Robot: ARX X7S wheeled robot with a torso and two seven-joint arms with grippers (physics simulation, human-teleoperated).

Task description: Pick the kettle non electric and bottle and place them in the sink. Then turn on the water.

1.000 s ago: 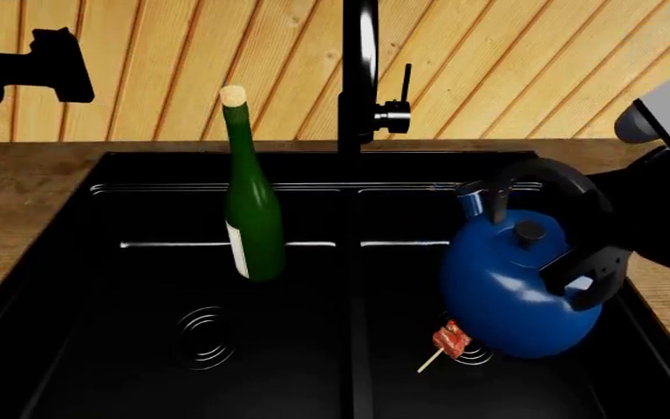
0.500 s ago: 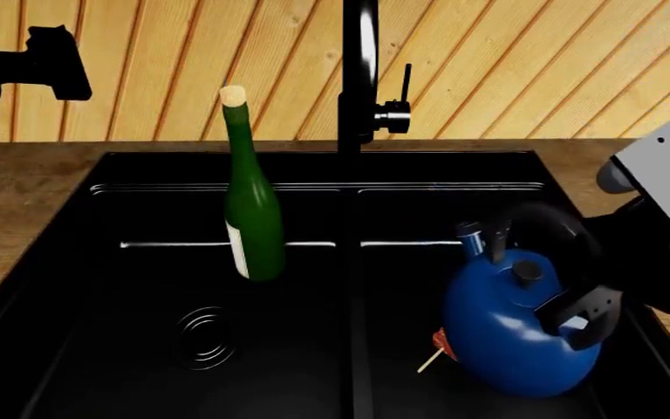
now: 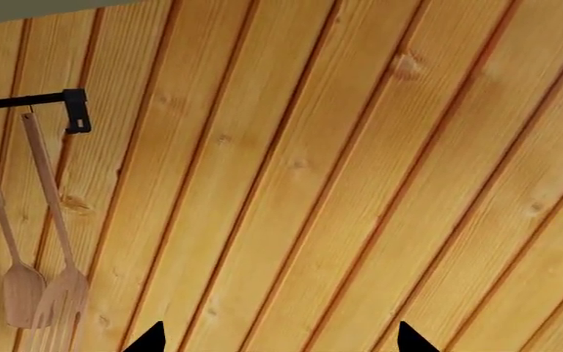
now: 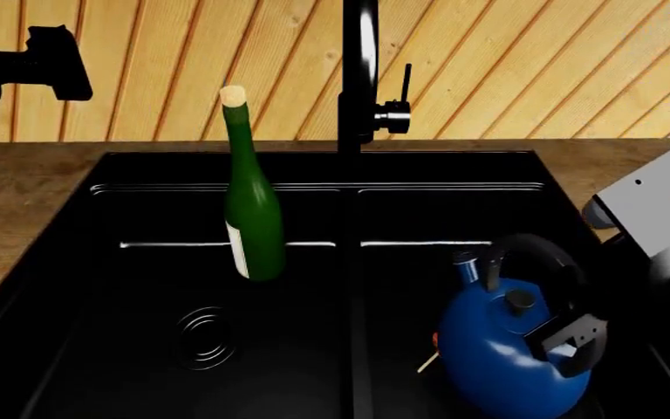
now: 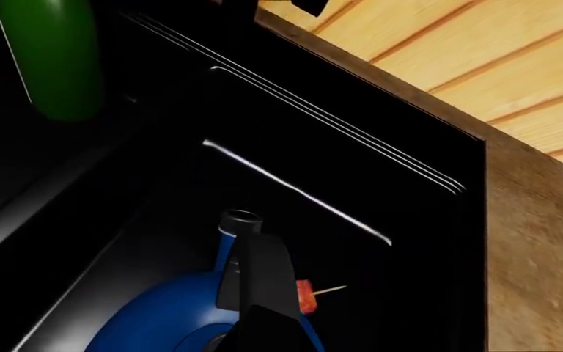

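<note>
The dark green bottle (image 4: 254, 209) stands upright in the left basin of the black sink (image 4: 311, 162); its lower body also shows in the right wrist view (image 5: 52, 59). The blue kettle (image 4: 492, 371) sits low in the right basin, spout toward the divider. My right gripper (image 4: 570, 337) is shut on its black arched handle (image 5: 262, 282), at the handle's right side. High at the left, above the counter, my left gripper (image 4: 56, 65) hangs open; its fingertips (image 3: 149, 339) stand wide apart before the wooden wall with nothing between them.
The tall black faucet (image 4: 358, 78) with its side lever (image 4: 405, 87) rises behind the divider. A small red food bit on a stick (image 5: 307, 293) lies by the kettle. Wooden utensils (image 3: 27, 290) hang on the wall. Wooden counter (image 4: 21, 201) surrounds the sink.
The right arm has come down and the kettle with it, from above the right basin to low inside it, now covering most of the red skewer. Bottle and left arm are unmoved.
</note>
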